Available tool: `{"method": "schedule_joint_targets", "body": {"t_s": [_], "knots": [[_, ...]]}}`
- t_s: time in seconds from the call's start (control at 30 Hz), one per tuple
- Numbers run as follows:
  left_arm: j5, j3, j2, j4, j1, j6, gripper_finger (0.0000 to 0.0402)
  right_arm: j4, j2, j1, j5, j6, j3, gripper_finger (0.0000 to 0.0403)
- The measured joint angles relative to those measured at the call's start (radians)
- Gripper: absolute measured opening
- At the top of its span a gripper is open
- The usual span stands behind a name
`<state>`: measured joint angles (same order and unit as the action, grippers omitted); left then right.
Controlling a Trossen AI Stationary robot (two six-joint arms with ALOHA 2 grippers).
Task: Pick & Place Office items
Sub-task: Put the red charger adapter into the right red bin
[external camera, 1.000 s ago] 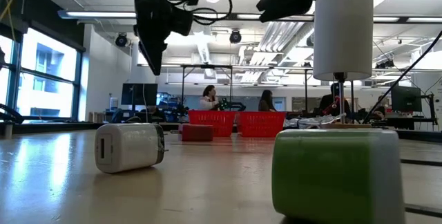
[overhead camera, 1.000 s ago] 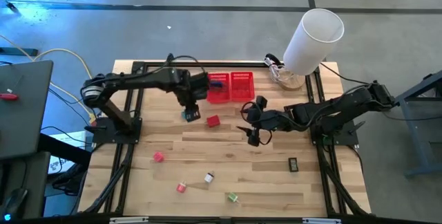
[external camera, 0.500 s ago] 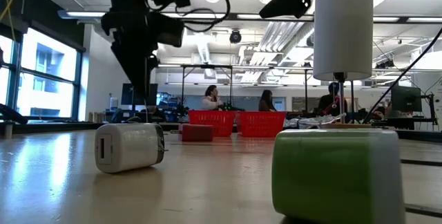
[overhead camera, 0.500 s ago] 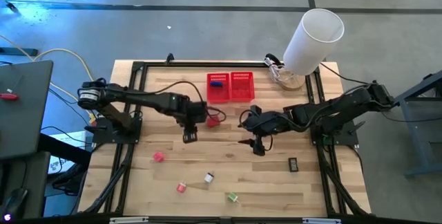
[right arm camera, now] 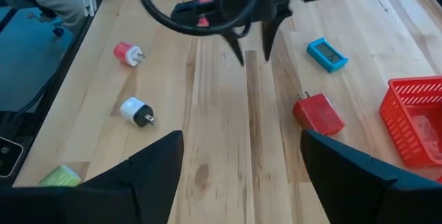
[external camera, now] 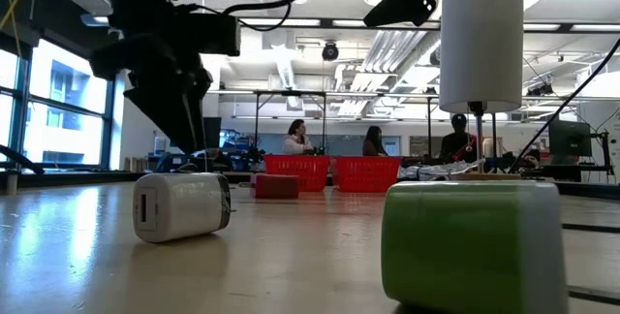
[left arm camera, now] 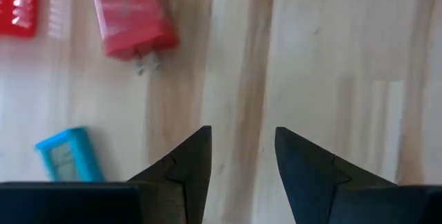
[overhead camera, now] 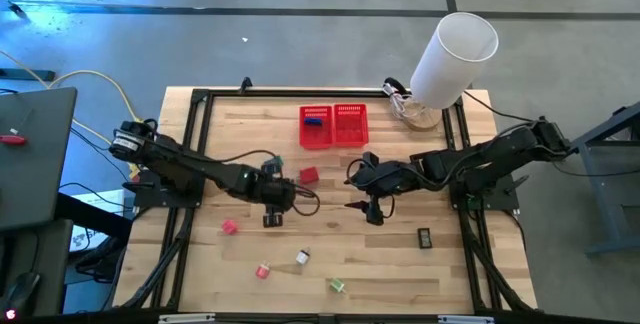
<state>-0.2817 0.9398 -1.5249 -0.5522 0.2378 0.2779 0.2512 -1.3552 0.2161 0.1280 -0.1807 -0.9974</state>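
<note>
Nearby, red block (overhead camera: 308, 175) lies beside open left gripper (overhead camera: 272, 221).

A robotics lab in an open-plan office hall. A wooden bench (overhead camera: 380, 254) framed in black rails (overhead camera: 473, 254) stands on a grey concrete floor (overhead camera: 300, 44), with loose cables (overhead camera: 95, 84) beside it. The low view shows an exposed ceiling with ducts (external camera: 387, 47), tall windows (external camera: 58, 110), monitors (external camera: 567, 140), and people (external camera: 294, 136) at desks behind.
</note>
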Motion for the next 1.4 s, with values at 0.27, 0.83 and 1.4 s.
{"method": "schedule_joint_targets", "body": {"t_s": [0.27,0.83,1.4], "knots": [[-0.089,-0.022,0.000,0.035,0.006,0.094,0.0151,0.000,0.000,0.000,0.000,-0.009,0.000,0.0279],[-0.017,-0.022,0.000,0.030,-0.006,0.064,0.0156,0.000,0.000,0.000,0.000,-0.009,0.000,0.0279],[0.001,-0.022,-0.001,0.030,-0.006,0.089,0.0297,0.000,0.000,0.000,0.000,-0.010,0.000,0.0279]]}}
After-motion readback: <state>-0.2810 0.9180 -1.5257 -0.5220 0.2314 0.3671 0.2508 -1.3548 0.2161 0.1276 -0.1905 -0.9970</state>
